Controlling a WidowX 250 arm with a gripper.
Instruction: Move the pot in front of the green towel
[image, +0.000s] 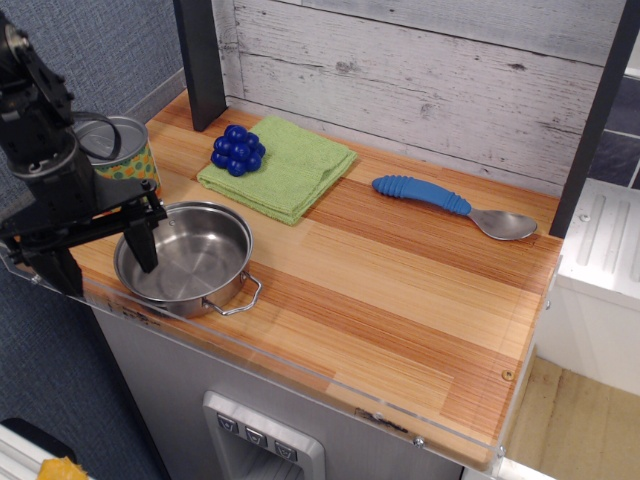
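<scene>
The shiny steel pot (190, 260) stands at the front left of the wooden counter, one wire loop handle (240, 296) pointing to the front right. The folded green towel (283, 166) lies behind it to the right, with a blue grape cluster (237, 150) on its left end. My gripper (98, 258) hangs above the pot's left rim, open and empty. One finger (140, 243) is over the pot's inside, the other (57, 270) is outside the rim at the counter's edge.
A lidded can with orange-and-green dots (122, 150) stands just behind the gripper. A blue-handled spoon (450, 204) lies at the back right. A dark post (201, 62) and a wooden wall bound the back. The counter's front edge runs just below the pot.
</scene>
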